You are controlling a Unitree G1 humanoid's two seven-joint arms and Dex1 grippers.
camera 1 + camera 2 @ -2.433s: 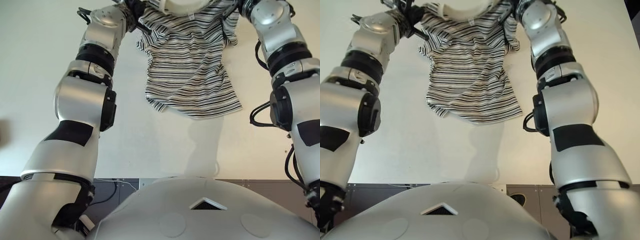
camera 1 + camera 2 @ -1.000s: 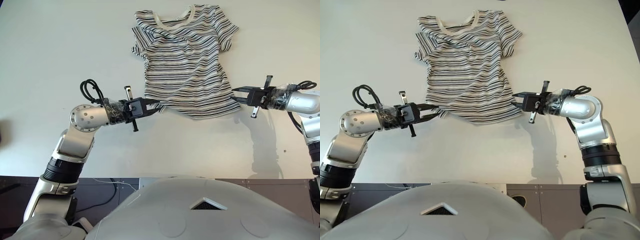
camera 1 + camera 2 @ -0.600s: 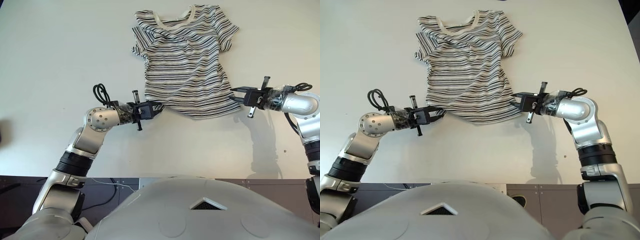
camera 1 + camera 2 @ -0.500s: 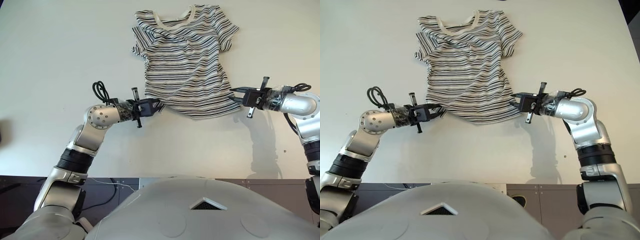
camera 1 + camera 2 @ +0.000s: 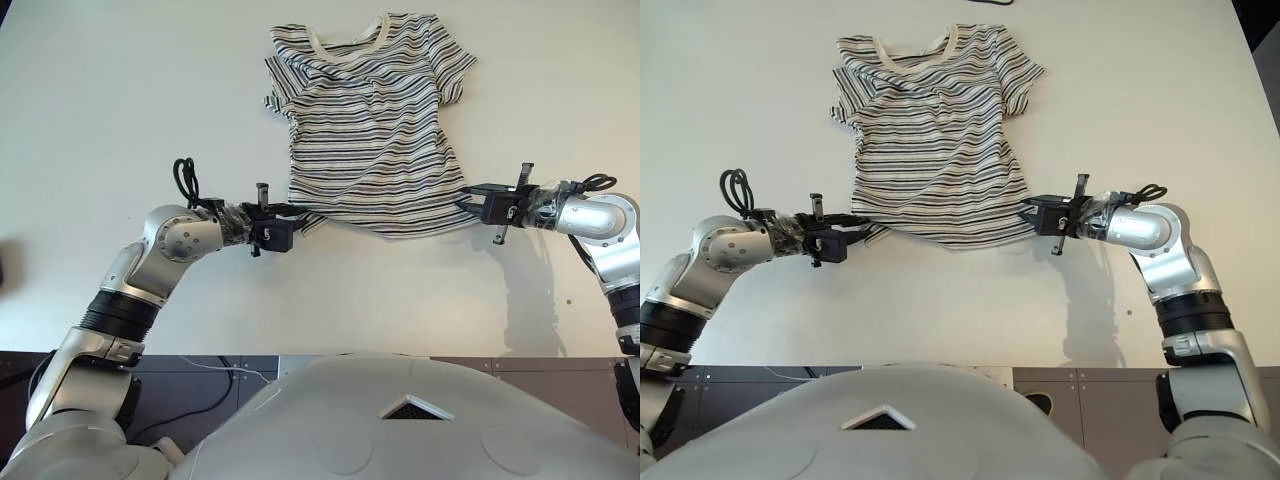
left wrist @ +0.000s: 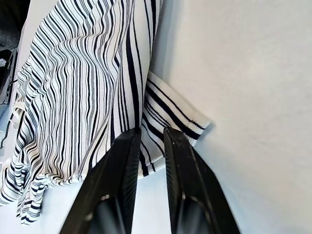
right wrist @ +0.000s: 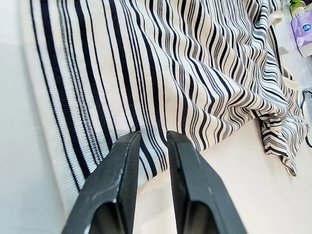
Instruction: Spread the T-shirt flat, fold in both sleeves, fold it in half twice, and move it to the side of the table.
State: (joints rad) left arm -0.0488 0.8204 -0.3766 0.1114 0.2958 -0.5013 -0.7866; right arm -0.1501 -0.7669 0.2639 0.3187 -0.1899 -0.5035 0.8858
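1. Reaching in from the near left, the left arm is bent at the elbow, with its forearm low over the white table [image 5: 100,120] and pointing right. The left gripper [image 5: 296,214] is at the near-left hem corner of the striped T-shirt [image 5: 370,130].
2. Left jaws: drawn narrow, with the turned-up hem corner lying between the two black fingers [image 6: 127,146].
3. Mirroring this from the near right, the right arm has its forearm level and pointing left. The right gripper [image 5: 468,196] meets the near-right hem corner.
4. Right jaws: also narrow, with striped hem fabric showing in the slim gap between the fingers [image 7: 126,151].
5. T-shirt: lies at the far centre of the table, collar at the far end and hem toward the robot. The body is wrinkled, the left sleeve is bunched and the right sleeve is spread out.
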